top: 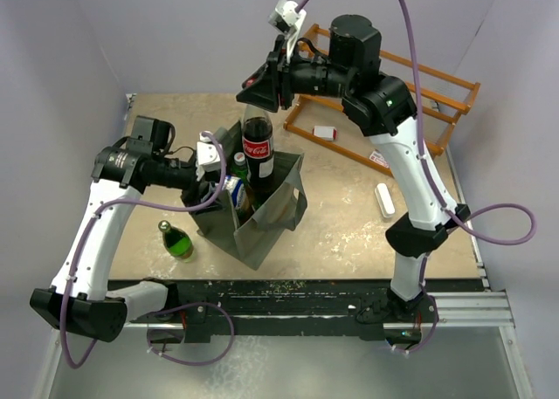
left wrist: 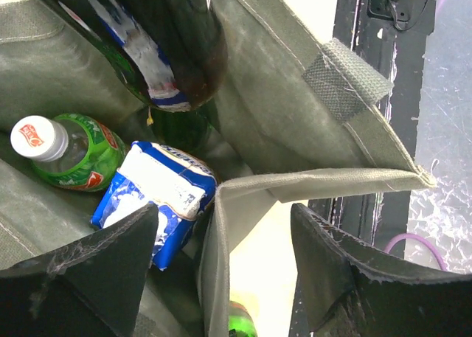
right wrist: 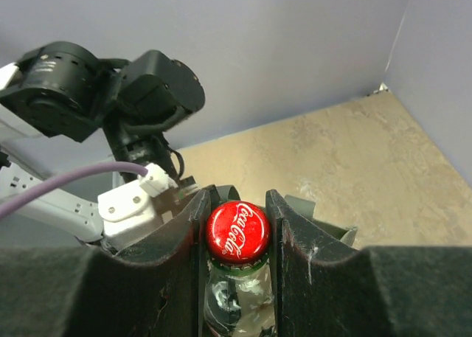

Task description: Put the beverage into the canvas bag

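Right gripper [right wrist: 236, 204]: jaws closed tight on the cola bottle [top: 258, 146], one finger on each side of the red cap. The bottle hangs upright over the canvas bag [top: 281, 209]. Its lower part is down inside the bag's mouth, with label and neck above the rim. The left wrist view shows its dark body inside the bag. Can't tell whether the base rests on anything or whether it touches the bag wall.

Left gripper [left wrist: 225, 212]: spread wide, straddling the bag's left wall at the rim. One finger [left wrist: 96, 267] is inside the bag, the other outside. The fabric sits loose in the gap, not pinched, so this gripper has hold of nothing.

Bag: stands upright on the table [top: 349, 233] with its mouth open. A handle strap [left wrist: 346, 82] is stitched to the wall near the rim.

Inside the bag:
- A small green bottle [left wrist: 70, 156] with a white cap, cap toward the wrist camera.
- A blue-and-white pack [left wrist: 158, 197] just beside it, up against the wall the left gripper straddles.

Outside the bag:
- A green glass bottle [top: 177, 240] stands left of the bag, apart from it.
- An orange wooden rack [top: 397, 98] lies beyond the bag to its right, well apart.
- A white block [top: 384, 198] lies right of the bag, apart.
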Available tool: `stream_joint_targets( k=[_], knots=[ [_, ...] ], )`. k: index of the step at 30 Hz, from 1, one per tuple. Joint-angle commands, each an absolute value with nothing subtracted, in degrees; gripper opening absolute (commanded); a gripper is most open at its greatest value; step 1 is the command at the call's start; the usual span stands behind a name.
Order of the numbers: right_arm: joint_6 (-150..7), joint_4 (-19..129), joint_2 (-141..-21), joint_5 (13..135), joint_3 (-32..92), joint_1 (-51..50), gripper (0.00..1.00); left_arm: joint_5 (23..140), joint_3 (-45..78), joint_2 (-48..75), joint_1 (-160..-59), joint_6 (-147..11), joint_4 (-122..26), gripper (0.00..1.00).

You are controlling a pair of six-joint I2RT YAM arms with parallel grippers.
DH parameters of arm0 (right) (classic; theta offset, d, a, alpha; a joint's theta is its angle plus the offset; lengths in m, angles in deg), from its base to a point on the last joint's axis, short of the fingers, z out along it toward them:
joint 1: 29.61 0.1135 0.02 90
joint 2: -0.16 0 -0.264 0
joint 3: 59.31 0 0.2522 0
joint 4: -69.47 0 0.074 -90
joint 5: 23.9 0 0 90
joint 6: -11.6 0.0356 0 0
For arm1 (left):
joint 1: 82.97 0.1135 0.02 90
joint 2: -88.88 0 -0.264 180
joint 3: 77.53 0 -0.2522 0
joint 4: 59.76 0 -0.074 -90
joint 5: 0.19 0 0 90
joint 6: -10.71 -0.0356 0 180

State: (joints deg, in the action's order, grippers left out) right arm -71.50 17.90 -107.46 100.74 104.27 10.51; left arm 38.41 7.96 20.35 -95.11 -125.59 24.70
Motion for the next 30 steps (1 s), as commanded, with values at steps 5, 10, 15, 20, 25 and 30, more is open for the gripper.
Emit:
stream_joint_targets(
  k=[5, 10, 15, 20, 25, 30],
  knots=[
    [-67.9, 29.8, -99.8, 104.5, 99.3, 11.2, 0.00, 35.9, 8.3, 22.7, -95.3, -129.2, 25.1, 0.75],
    [-67.2, 30.2, -97.8, 106.9, 95.5, 11.7, 0.00, 36.2, 8.6, 22.6, -95.3, -129.4, 25.1, 0.75],
    [-70.3, 28.1, -97.3, 109.6, 92.4, 12.2, 0.00, 36.2, 8.5, 22.4, -95.3, -130.2, 25.5, 0.74],
    [-74.7, 26.8, -95.7, 109.3, 87.6, 12.3, 0.00, 36.5, 8.7, 22.4, -95.3, -134.6, 28.3, 0.70],
    [-78.0, 24.5, -94.4, 107.9, 84.0, 12.3, 0.00, 36.4, 8.6, 22.3, -95.3, -141.8, 32.4, 0.63],
    [-80.2, 24.6, -92.0, 108.4, 77.7, 12.3, 0.00, 37.3, 8.5, 22.0, -95.3, -146.5, 34.2, 0.49]
  ],
)
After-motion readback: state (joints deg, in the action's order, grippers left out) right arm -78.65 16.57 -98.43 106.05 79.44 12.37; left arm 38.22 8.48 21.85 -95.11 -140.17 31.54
